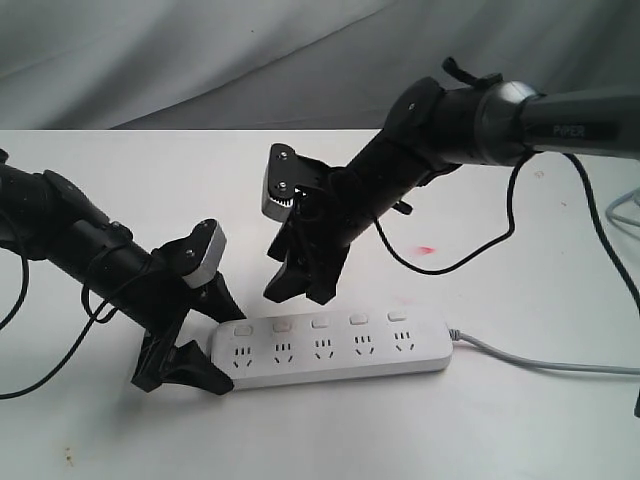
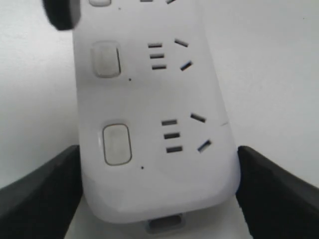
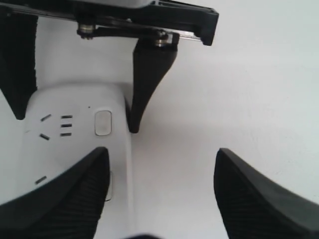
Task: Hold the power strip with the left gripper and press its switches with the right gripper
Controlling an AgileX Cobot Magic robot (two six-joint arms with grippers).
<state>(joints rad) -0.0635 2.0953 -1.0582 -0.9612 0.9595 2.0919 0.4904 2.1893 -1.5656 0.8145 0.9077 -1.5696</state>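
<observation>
The white power strip (image 1: 330, 350) lies flat on the table, its five switches (image 1: 320, 322) in a row above the sockets and its grey cord (image 1: 540, 362) running off to the right. My left gripper (image 1: 222, 348) is shut on the strip's left end; in the left wrist view the strip (image 2: 149, 174) sits between both fingers (image 2: 40, 199), which touch its sides. My right gripper (image 1: 300, 292) hangs open just above the second switch (image 1: 281, 324). In the right wrist view its gripper (image 3: 160, 152) stands partly open, one finger (image 3: 65, 194) over the strip (image 3: 70, 139) near a switch (image 3: 102, 122).
The white table (image 1: 500, 290) carries a small red mark (image 1: 425, 249). A loose black cable (image 1: 480, 250) hangs under the right arm, and other cables (image 1: 620, 210) lie at the far right edge. A grey cloth backdrop (image 1: 200, 50) stands behind the table.
</observation>
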